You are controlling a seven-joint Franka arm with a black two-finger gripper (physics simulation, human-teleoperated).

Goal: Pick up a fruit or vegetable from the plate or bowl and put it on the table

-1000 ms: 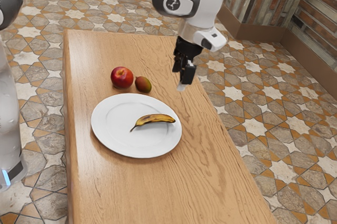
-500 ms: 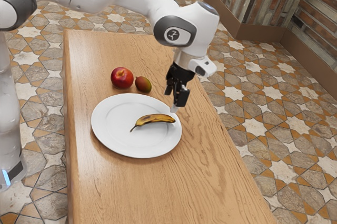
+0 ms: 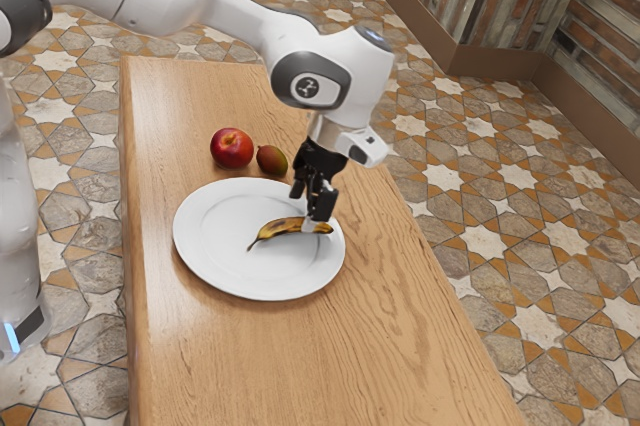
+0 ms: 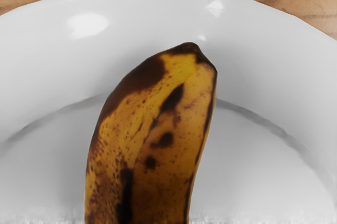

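While the banana (image 3: 272,229) lies on the plate (image 3: 215,261), your jaws are down by its blunt end, clenched or released, you can't tell.

The wooden desk (image 3: 230,356) carries a white plate (image 3: 215,266), with an apple (image 3: 232,148) and a mango (image 3: 272,160) near it.

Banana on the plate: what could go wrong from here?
The gripper is near the banana's blunt end, well off its middle, so a lift there might let it swing or slip. That end also lies near the plate's raised rim, which a low approach could knock.
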